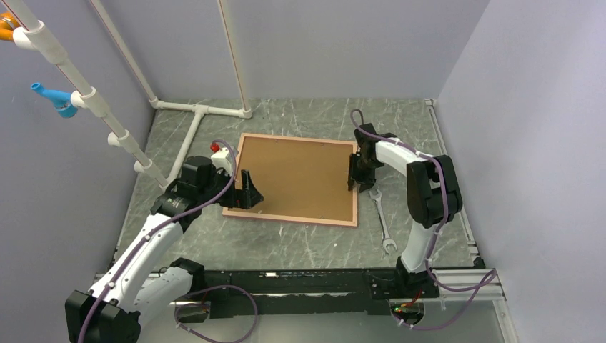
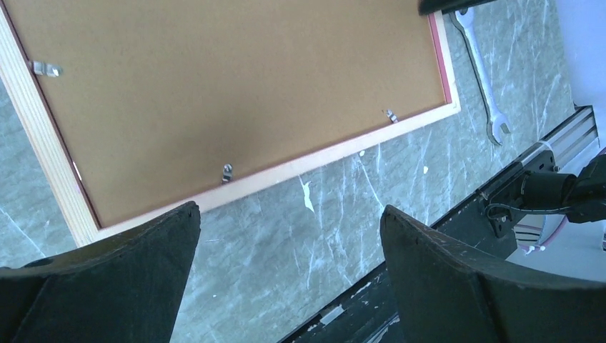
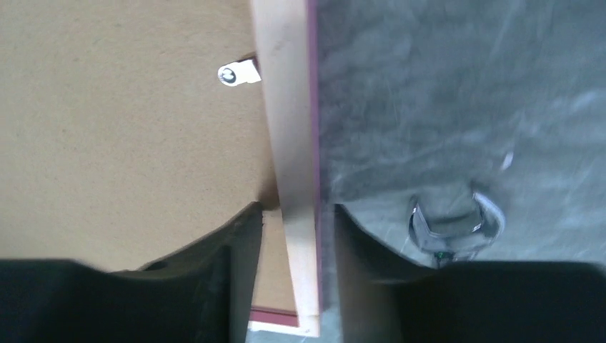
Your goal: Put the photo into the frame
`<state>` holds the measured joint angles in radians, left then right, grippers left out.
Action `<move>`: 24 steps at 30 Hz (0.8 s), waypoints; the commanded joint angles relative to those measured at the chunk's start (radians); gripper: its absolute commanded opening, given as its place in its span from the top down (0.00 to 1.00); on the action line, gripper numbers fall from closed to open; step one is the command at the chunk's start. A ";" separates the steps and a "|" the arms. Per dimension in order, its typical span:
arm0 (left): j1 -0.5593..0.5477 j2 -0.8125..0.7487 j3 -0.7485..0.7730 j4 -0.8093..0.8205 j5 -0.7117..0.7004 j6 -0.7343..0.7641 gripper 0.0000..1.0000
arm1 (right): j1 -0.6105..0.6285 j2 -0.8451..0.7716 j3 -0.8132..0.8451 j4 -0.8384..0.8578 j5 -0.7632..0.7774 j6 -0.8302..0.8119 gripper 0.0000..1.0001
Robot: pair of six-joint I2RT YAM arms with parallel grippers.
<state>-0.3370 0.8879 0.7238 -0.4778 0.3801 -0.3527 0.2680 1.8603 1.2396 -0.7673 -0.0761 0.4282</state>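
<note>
Straddling frame [image 3: 289,107] right edge, right hand [image 3: 296,214] points down, grip unclear; left hand [image 2: 289,213] released wide, high by near-left corner.

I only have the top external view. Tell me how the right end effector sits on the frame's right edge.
Observer: In the right wrist view, the right end effector straddles the right rail of the frame. One finger is over the backing board and the other over the table. A sliver of gap shows on each side, so it does not look clamped.
Operator: Report any hardware beside it.
Observer: One metal tab lies on the backing board against that rail.
Operator: Now check the left end effector.
Observer: The left wrist view shows the left end effector wide open with nothing between its fingers.
</note>
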 commanded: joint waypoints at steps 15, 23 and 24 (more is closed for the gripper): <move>-0.103 0.000 0.037 0.042 -0.023 0.041 0.01 | 0.032 -0.207 -0.253 0.069 -0.047 0.026 0.45; -0.341 0.109 0.132 0.032 -0.256 0.128 0.01 | 0.061 -0.170 -0.239 0.088 -0.092 0.041 0.96; -0.372 0.122 0.139 0.032 -0.279 0.149 0.01 | 0.062 -0.172 -0.227 0.078 -0.097 0.039 1.00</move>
<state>-0.6216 0.9783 0.8001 -0.4751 0.2420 -0.2893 0.3233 1.6806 0.9909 -0.6941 -0.1410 0.4553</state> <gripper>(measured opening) 0.994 0.112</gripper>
